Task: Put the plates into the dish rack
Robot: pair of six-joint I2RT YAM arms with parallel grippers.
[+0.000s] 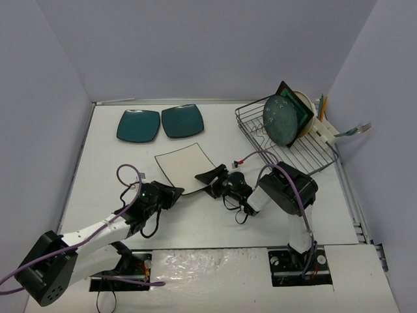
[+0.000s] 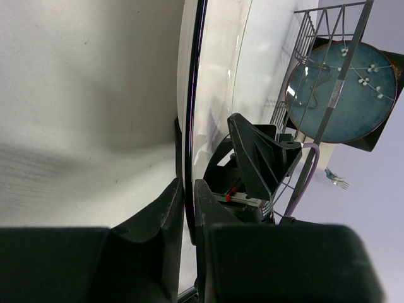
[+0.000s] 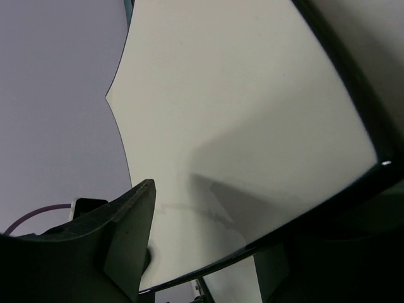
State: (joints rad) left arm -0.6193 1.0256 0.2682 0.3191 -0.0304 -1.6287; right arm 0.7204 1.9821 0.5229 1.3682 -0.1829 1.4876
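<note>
The white square plate point(image 1: 182, 168) is tilted up off the table, its face point(image 2: 218, 76) edge-on in the left wrist view. My left gripper point(image 1: 174, 191) is shut on its near rim point(image 2: 187, 202). My right gripper point(image 1: 210, 182) stands open, straddling the plate's right edge point(image 3: 246, 240), with the white face point(image 3: 240, 113) filling its view. Two dark teal square plates point(image 1: 138, 125) point(image 1: 182, 120) lie flat at the back. The dish rack point(image 1: 293, 153) at the back right holds an upright blue-grey round plate point(image 1: 281, 120), with a brown-rimmed square plate point(image 1: 294, 98) behind it.
White utensil holder point(image 1: 324, 134) with cutlery on the rack's right side. A fork point(image 1: 355, 129) sticks out toward the right wall. Walls close in on the left, back and right. The right arm's cables point(image 1: 247, 156) loop near the rack's front corner.
</note>
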